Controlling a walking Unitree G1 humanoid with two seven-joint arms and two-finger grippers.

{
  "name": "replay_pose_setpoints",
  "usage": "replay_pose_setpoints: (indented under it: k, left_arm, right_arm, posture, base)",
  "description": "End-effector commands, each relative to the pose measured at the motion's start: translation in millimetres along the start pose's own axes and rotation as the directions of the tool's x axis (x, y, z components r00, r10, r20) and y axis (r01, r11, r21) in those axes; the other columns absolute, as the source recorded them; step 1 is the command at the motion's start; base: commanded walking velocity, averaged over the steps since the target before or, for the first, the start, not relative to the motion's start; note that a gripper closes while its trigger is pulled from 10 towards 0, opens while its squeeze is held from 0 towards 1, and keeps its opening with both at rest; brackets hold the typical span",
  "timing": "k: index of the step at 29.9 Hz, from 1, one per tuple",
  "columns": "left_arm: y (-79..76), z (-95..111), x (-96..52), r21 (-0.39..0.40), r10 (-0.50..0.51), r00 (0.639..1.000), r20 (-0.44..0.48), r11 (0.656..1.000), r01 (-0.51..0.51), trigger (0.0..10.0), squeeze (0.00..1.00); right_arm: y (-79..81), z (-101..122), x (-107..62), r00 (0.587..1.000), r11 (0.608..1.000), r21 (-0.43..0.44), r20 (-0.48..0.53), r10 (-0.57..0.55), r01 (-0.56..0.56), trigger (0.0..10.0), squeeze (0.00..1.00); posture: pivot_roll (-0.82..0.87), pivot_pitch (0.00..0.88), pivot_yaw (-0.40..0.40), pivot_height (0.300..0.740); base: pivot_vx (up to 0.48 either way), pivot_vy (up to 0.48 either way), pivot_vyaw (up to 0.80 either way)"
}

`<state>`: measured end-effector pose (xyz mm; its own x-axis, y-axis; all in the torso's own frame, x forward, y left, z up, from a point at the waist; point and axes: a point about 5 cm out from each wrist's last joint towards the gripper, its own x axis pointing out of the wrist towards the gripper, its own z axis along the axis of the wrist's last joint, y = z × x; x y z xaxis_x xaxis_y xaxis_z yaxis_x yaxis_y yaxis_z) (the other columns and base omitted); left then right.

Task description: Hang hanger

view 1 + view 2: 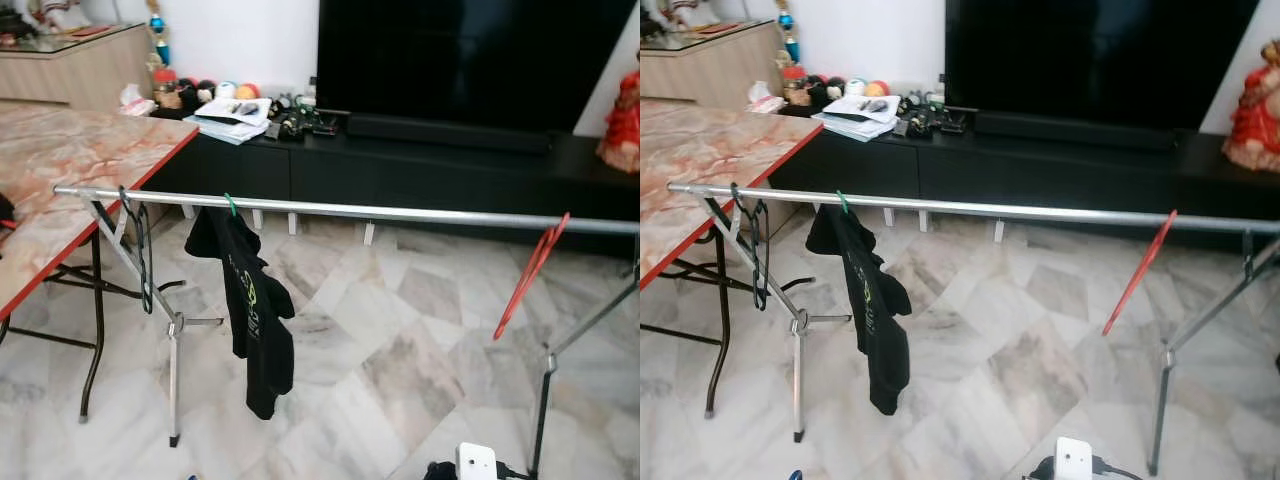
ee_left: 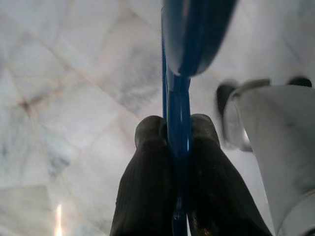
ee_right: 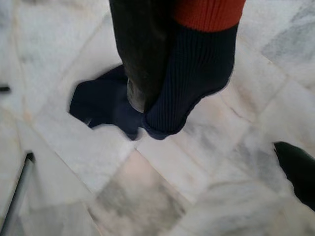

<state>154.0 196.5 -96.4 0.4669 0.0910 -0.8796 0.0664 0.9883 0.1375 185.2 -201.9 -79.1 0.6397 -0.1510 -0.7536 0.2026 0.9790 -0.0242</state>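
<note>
two black fingers (image 2: 147,162) of the left pincer (image 2: 178,147) are clamped on a blue hanger (image 2: 179,113), thin bar running straight out between them, seen in the left wrist view over marble floor (image 2: 74,98). pincer hangs low, pointed at the floor, so the hanger's long axis runs roughly along the fingers w/ the rest of it blurred up close. target's the silver rail (image 1: 400,213) of the drying rack, well above and ahead of the arm, lying across the robot's front. rail already carries a black shirt (image 1: 250,310) on a green hanger (image 1: 230,204), a dark hanger (image 1: 143,250) near its left end, a red hanger (image 1: 530,270) toward the right. judgement: left arm must lift and turn the hook over the free stretch btwn shirt and red hanger. right pincer: moving, gripping a dark-and-orange knit cloth (image 3: 197,64) over floor.
</note>
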Motion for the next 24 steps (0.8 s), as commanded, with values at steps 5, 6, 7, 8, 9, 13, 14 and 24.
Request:
replay_pose_setpoints:
  k: [5, 6, 7, 8, 9, 13, 14, 24]
  left_arm:
    - [3.9, -5.7, -0.8, 0.033, 0.005, 1.0, -0.02, 0.999, -0.004, 10.0, 0.0]
    - [3.9, -5.9, -0.8, 0.036, 0.005, 1.0, -0.021, 0.999, -0.005, 10.0, 0.0]
    - [4.0, -6.1, -0.8, 0.037, 0.006, 1.0, -0.022, 0.999, -0.005, 10.0, 0.0]
    - [4.0, -6.3, -0.8, 0.039, 0.005, 1.0, -0.023, 0.999, -0.004, 10.0, 0.0]
    - [3.9, -6.6, -0.9, 0.045, 0.003, 1.0, -0.025, 0.999, -0.002, 10.0, 0.0]
    - [3.8, -6.7, -0.9, 0.044, 0.001, 1.0, -0.025, 0.999, 0.0, 10.0, 0.0]
    - [3.4, -6.5, -0.9, 0.043, -0.003, 1.0, -0.024, 0.999, 0.004, 10.0, 0.0]
    - [2.9, -6.3, -0.9, 0.038, -0.012, 1.0, -0.02, 0.999, 0.012, 10.0, 0.0]
  right_arm:
    - [-11.1, -2.5, -1.7, 1.0, 1.0, 0.007, 0.006, -0.002, 0.002, 10.0, 0.0]
    - [-14.4, -3.3, -2.1, 1.0, 1.0, 0.008, 0.004, -0.005, 0.005, 10.0, 0.0]
    - [-17.5, -4.0, -2.5, 1.0, 1.0, 0.009, 0.002, -0.009, 0.009, 10.0, 0.0]
    - [-21.5, -4.8, -3.1, 1.0, 1.0, 0.01, -0.001, -0.013, 0.013, 10.0, 0.0]
    - [-26.8, -5.9, -3.9, 1.0, 1.0, 0.012, -0.004, -0.019, 0.019, 10.0, 0.0]
    - [-30.6, -7.3, -4.7, 1.0, 1.0, 0.013, -0.008, -0.024, 0.024, 10.0, 0.0]
    - [-31.5, -8.2, -5.1, 1.0, 1.0, 0.014, -0.01, -0.025, 0.025, 10.0, 0.0]
    - [-14.2, -10.1, -3.9, 1.0, 1.0, 0.012, -0.012, -0.007, 0.007, 10.0, 0.0]
  posture:
    - [0.05, 0.0, -0.005, 0.74]
    - [0.05, 0.0, -0.005, 0.74]
    - [0.05, 0.0, -0.004, 0.74]
    - [0.05, 0.0, -0.004, 0.74]
    - [0.05, 0.0, -0.004, 0.74]
    - [0.05, 0.0, -0.004, 0.74]
    - [0.05, 0.0, -0.004, 0.74]
    - [0.05, 0.0, -0.003, 0.74]
  base:
    - [0.0, 0.0, 0.0]
    - [0.0, 0.0, 0.0]
    - [0.0, 0.0, 0.0]
    - [0.0, 0.0, 0.0]
    - [0.0, 0.0, 0.0]
    - [0.0, 0.0, 0.0]
    - [0.0, 0.0, 0.0]
    - [-0.127, 0.0, 0.0]
